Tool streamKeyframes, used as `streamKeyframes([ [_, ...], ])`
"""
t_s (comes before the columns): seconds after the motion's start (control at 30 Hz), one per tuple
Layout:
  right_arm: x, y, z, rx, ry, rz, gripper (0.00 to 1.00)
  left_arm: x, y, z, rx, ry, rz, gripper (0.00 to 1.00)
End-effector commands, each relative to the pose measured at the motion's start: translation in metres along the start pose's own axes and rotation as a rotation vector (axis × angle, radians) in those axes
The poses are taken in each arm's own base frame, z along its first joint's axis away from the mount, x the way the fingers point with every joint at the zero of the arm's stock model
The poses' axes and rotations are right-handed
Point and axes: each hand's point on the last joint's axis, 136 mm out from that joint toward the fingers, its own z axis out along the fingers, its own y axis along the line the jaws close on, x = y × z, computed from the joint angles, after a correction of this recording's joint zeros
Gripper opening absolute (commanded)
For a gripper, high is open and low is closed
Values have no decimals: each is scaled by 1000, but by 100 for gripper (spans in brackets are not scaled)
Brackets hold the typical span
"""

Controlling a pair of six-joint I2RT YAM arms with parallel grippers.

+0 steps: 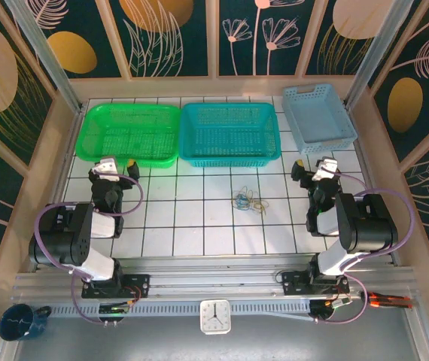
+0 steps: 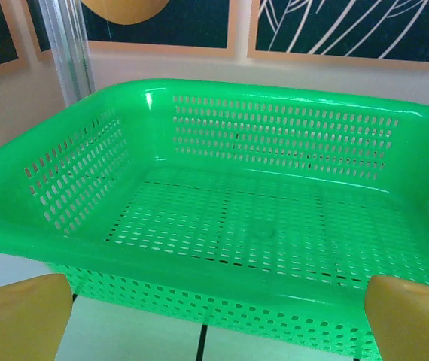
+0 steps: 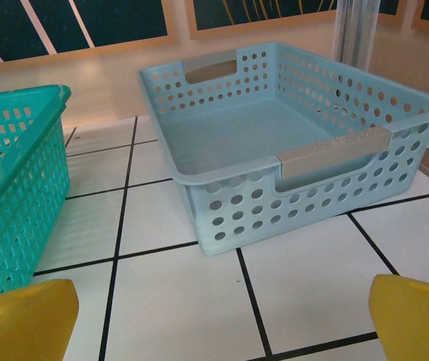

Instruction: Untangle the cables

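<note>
While the cables [image 1: 247, 200] lay in one small knot on the white tiled table [image 1: 199, 226], just in front of the teal basket [image 1: 229, 106] and toward its right end, I had hold of nothing. From above, my left gripper [image 1: 114, 170] sat well off to the near left of the teal basket and my right gripper [image 1: 317, 167] to its near right, both with jaws spread and the clump between them. I judged the untangling not yet begun. The next move called for one hand to come in over the knot and pinch a single strand, with the other pinning the rest. The wires were thread-thin and flat on the tile, so the pinch would need care. The green basket [image 1: 128, 107] stood just left of the teal one and the pale blue basket [image 1: 318, 143] just right. Neither blocked the way to the knot.

From my left wrist I saw my yellow fingers [image 2: 19, 320] wide apart and the green basket [image 2: 275, 94] empty ahead.

From my right wrist my fingers [image 3: 22, 320] also stood wide apart — the pale blue basket [image 3: 312, 195] was empty, near the teal basket [image 3: 19, 98] on its right, with bare tile between.
</note>
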Motion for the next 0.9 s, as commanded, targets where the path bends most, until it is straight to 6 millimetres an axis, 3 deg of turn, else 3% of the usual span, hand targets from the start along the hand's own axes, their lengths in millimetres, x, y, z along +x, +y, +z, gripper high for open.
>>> streamKeyframes([
  [0.0,-13,0,-1,10,-54,16,99,-10,-4,0,17,-39,-3,99],
  [0.23,-13,0,-2,10,-53,15,99,-10,-3,0,16,-40,-2,99],
  [0.43,-13,0,-2,10,-54,15,99,-12,9,-4,-51,-57,-32,99],
  [0.87,-12,0,-1,-7,-46,24,99,-11,9,-1,-55,-48,-31,99],
])
